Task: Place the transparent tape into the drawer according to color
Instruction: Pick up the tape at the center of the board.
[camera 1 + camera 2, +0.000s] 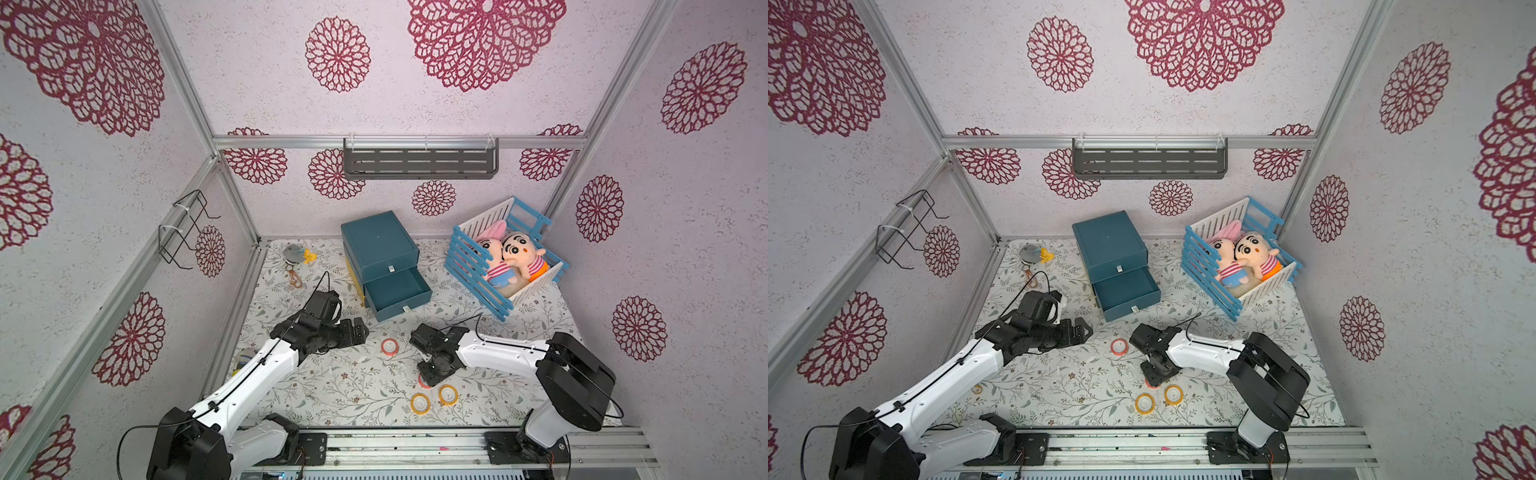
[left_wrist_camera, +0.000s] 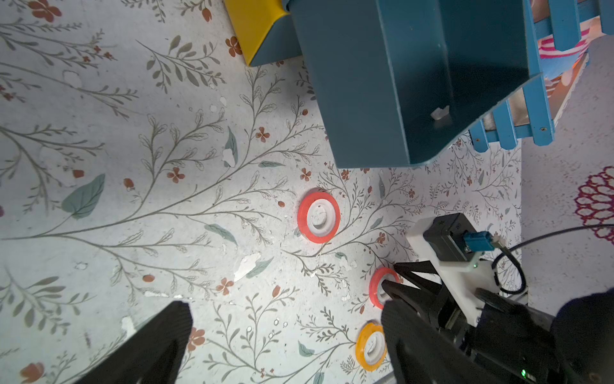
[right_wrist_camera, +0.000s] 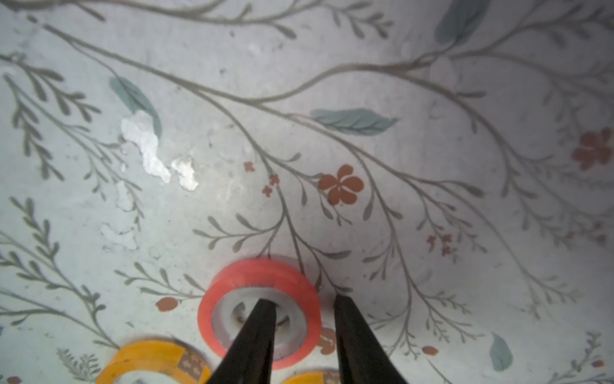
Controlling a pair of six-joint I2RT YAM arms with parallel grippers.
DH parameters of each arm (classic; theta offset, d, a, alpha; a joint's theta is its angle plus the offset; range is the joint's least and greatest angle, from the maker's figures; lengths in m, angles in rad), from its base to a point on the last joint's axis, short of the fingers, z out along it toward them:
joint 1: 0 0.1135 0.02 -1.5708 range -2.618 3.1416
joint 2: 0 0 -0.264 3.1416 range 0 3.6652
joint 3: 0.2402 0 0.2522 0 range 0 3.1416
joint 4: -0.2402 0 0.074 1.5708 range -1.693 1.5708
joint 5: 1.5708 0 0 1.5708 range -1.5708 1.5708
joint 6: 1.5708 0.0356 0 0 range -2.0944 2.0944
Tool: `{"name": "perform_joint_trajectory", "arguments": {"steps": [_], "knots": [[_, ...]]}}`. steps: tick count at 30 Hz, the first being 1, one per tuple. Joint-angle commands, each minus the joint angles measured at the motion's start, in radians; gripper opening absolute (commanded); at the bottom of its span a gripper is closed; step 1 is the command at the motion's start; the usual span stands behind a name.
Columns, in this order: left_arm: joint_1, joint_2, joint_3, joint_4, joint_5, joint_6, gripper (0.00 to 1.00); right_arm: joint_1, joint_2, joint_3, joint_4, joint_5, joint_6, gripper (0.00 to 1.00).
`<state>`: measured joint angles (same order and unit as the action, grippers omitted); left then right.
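A red tape roll (image 3: 259,286) is straddled by the R gripper (image 3: 302,299) on the floral tabletop (image 3: 332,99). One finger is set in the whitish core, the other just outside the rim, w/ a thin gap showing there. The jaws are thus part-closed and nothing is seen to be clamped yet; the roll is not lifted.

The L gripper (image 1: 359,330) is held wide open and empty near the open lower drawer (image 1: 399,291) of the teal cabinet (image 1: 378,237). That drawer is seen empty. A second red roll (image 1: 389,346) lies between the two grippers. One yellow-orange roll (image 1: 420,403) and a further yellow-orange roll (image 1: 448,394) lie just beside the straddled one. Purple rolls are not made out.

Judged risks:
- Only the roll's thin wall is pinched, so on closing it could be tipped or squirted out. This is likelier if the outer finger lands first and the roll is shoved into the yellow-orange pair.
- A shallow pinch could be lost in the carry, w/ the roll dropped short of the drawer.
- The drawer's front wall could be clipped if the approach is kept low.
- Which drawer suits red cannot be told, so a mis-sort is poss.
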<state>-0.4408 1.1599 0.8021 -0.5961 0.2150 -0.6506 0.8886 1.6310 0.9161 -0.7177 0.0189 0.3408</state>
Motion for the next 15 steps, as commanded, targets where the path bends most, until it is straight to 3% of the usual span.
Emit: {"name": "perform_joint_trajectory", "arguments": {"steps": [1, 15], "knots": [[-0.006, -0.006, -0.012, 0.012, -0.008, 0.022, 0.97, 0.007, 0.032, 0.009, -0.011, 0.004, -0.023, 0.31], [-0.005, -0.008, -0.015, 0.007, -0.006, 0.027, 0.97, 0.006, 0.071, 0.020, -0.029, 0.018, -0.036, 0.00]]}}
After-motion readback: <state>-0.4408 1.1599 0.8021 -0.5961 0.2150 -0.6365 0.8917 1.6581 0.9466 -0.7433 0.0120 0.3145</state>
